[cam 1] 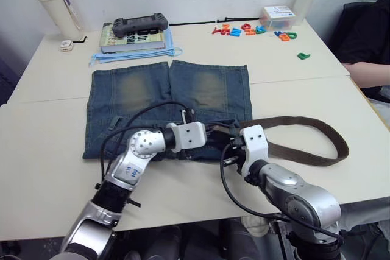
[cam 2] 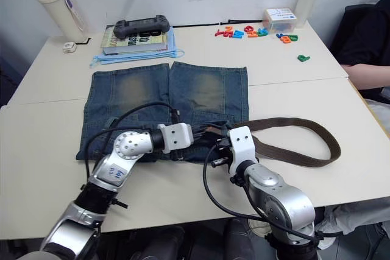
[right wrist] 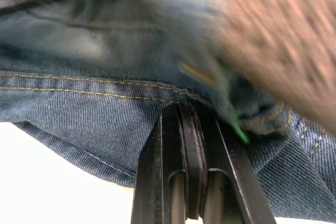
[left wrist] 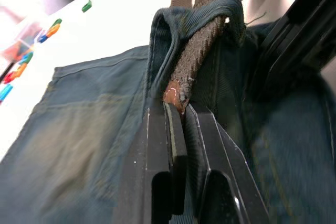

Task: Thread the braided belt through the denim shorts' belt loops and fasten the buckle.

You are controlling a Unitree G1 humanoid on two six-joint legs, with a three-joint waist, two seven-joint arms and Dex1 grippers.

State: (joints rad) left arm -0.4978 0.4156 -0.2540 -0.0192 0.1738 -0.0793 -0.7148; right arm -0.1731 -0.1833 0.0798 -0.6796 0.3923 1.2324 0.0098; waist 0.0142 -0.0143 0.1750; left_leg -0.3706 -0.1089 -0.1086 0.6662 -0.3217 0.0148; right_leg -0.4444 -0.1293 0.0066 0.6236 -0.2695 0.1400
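Left tool (left wrist: 178, 109) pinches the belt (left wrist: 202, 51) tip just past a belt loop (left wrist: 195, 15). Right tool (right wrist: 190, 109), pressed together, grips the shorts (cam 1: 170, 98) at the waistband edge, near the worktop (cam 1: 55, 144) front.

The two eye views look forward and down from the robot's head over a cream table (cam 1: 55, 150), taking in both arms and the far wall; they share nearly the whole scene, offset slightly sideways. The left wrist view looks along the left gripper (left wrist: 178, 109) from very close, facing the denim shorts (left wrist: 68, 145) and braided belt (left wrist: 202, 45). The right wrist view sits equally close behind the right gripper (right wrist: 190, 109), facing the shorts' waistband edge.
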